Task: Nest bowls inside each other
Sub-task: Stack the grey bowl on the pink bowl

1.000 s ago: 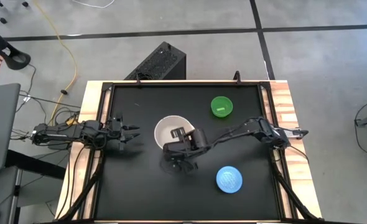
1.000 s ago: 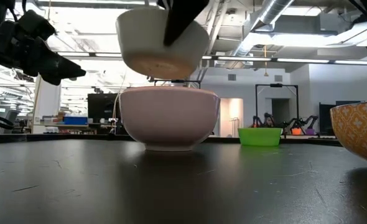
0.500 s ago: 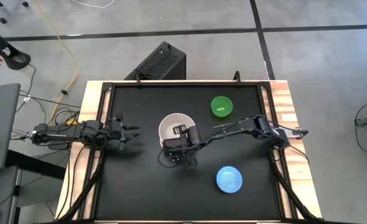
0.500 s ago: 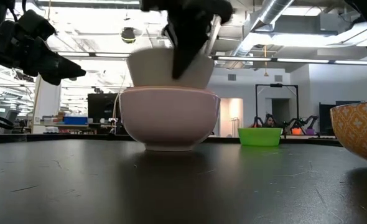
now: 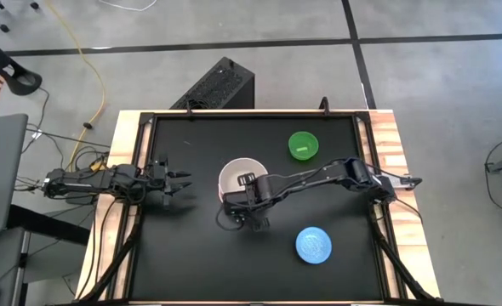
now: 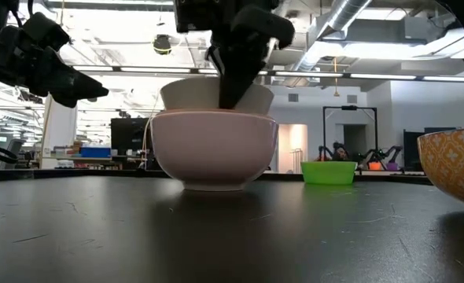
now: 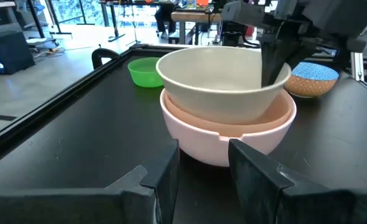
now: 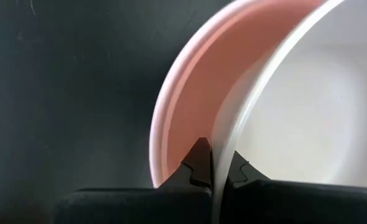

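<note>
The black desk (image 5: 191,263) carries everything, with wooden strips along its two sides.

Near its middle stands the pink bowl (image 7: 258,134), upright on the desk. The beige bowl (image 7: 221,84) sits partly down inside it, tilted a little, its rim still well above the pink rim. From above only the pale inside of the beige bowl (image 5: 238,174) shows clearly, so the pink one is hard to make out there. In the low view the pink bowl (image 6: 212,149) is the wide lower shape and the beige bowl (image 6: 193,96) the band above it.

The right gripper (image 8: 211,174) has its fingers pinched shut on the beige bowl's wall, one finger inside it and one in the gap between the two bowls. The right arm reaches in from the desk's right edge to the bowls in the middle.

The blue bowl (image 5: 313,245) stands upright, apart from the stack, toward the front right of the desk. The green bowl (image 5: 303,145) stands upright toward the back right, well apart from the others.

The left gripper (image 5: 183,182) waits above the left part of the desk, near the stack but not touching it, fingers spread open and holding nothing.
</note>
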Robot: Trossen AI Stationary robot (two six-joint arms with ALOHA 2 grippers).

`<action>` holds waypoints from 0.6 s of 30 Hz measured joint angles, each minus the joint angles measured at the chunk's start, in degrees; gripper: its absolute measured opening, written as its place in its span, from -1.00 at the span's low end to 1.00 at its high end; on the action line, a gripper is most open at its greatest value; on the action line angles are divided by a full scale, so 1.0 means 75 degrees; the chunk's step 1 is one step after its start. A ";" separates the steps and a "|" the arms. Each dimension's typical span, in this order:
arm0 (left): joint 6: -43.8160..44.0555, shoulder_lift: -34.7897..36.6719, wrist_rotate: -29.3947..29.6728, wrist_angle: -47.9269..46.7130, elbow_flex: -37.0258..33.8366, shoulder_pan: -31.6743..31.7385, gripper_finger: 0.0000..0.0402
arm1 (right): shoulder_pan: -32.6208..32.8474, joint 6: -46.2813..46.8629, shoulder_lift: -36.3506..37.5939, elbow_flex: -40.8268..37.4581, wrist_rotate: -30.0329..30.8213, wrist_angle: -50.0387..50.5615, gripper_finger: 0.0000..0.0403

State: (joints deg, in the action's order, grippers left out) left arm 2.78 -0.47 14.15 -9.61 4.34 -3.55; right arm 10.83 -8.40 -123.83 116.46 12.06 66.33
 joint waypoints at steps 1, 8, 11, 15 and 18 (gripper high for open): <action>-0.0002 0.0000 0.0000 0.0000 0.0000 -0.0001 -0.36 | 0.0000 0.0004 -0.0002 -0.0047 -0.0009 -0.0061 -0.97; -0.0002 0.0000 0.0000 0.0000 0.0000 0.0000 -0.36 | 0.0000 0.0006 0.0003 -0.0250 -0.0024 -0.0318 -0.97; -0.0001 0.0000 0.0000 0.0000 0.0000 -0.0001 -0.36 | 0.0000 0.0045 0.0011 -0.0247 -0.0024 -0.0337 -0.95; -0.0002 0.0000 0.0000 0.0000 0.0000 0.0000 -0.36 | -0.0015 0.0453 0.0011 -0.0247 -0.0021 -0.0336 -0.87; -0.0001 0.0000 0.0000 0.0000 0.0000 0.0000 -0.36 | -0.0015 0.0521 0.0011 -0.0247 -0.0021 -0.0333 -0.79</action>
State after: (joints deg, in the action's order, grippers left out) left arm 2.77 -0.47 14.15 -9.61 4.34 -3.55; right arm 10.72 -4.49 -123.74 114.61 11.90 63.83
